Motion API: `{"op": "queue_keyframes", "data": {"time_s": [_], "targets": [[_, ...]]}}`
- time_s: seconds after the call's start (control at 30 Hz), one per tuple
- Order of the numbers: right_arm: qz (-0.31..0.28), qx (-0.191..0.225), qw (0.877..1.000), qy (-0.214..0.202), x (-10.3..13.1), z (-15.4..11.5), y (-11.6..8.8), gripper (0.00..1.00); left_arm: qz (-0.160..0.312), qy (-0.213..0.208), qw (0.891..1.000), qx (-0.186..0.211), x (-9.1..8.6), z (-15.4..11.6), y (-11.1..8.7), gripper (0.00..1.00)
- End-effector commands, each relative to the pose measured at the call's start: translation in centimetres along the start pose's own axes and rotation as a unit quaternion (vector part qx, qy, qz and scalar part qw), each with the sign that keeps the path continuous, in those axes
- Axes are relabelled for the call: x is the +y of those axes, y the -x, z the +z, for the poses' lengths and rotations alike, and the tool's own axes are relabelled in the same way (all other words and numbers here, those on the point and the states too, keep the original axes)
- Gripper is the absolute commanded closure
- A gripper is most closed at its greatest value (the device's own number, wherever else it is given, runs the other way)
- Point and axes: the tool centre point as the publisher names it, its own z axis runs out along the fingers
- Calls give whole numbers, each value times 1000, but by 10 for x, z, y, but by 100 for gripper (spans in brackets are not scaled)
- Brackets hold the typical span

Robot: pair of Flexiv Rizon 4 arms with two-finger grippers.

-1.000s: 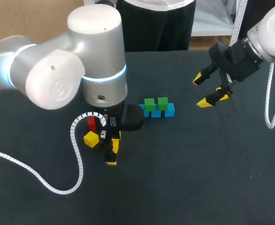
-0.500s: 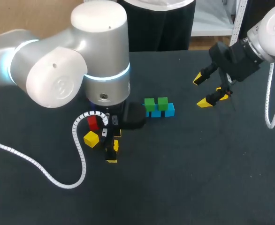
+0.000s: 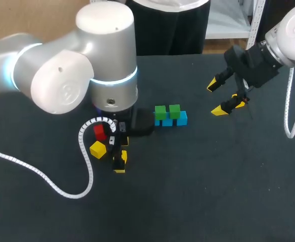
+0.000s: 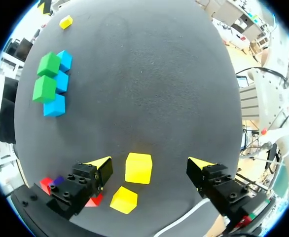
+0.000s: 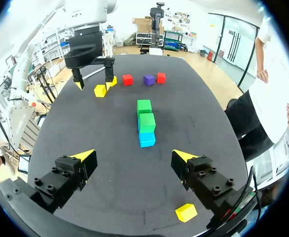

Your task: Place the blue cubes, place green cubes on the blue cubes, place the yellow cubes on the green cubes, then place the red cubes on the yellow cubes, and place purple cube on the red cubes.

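Two arms over one dark table, both grippers open.
The dark table point(image 3: 213, 191) carries a row of blue cubes point(image 3: 180, 119) at frame centre, with two green cubes point(image 3: 160, 112) stacked on it. My left arm enters from the left and points down at centre-left. The left gripper point(image 4: 151, 164) has its fingers spread, with one yellow cube point(image 4: 138, 168) between them, clear of both. A second yellow cube point(image 4: 123, 200), red cubes point(image 5: 127, 79) and a purple cube point(image 5: 149, 79) lie near it. My right gripper point(image 3: 215, 99) hangs at upper right, fingers apart.
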Motion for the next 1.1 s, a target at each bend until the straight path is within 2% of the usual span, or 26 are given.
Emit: {"op": "queue_keyframes", "data": {"time_s": [0.03,1.1], "targets": [[0,0,1000,-1,1,0,0,0,-5,-2,1000,-6,-1,5,-2,0],[0,0,1000,-1,1,0,0,0,-22,-15,1000,-9,1,11,-3,0]]}}
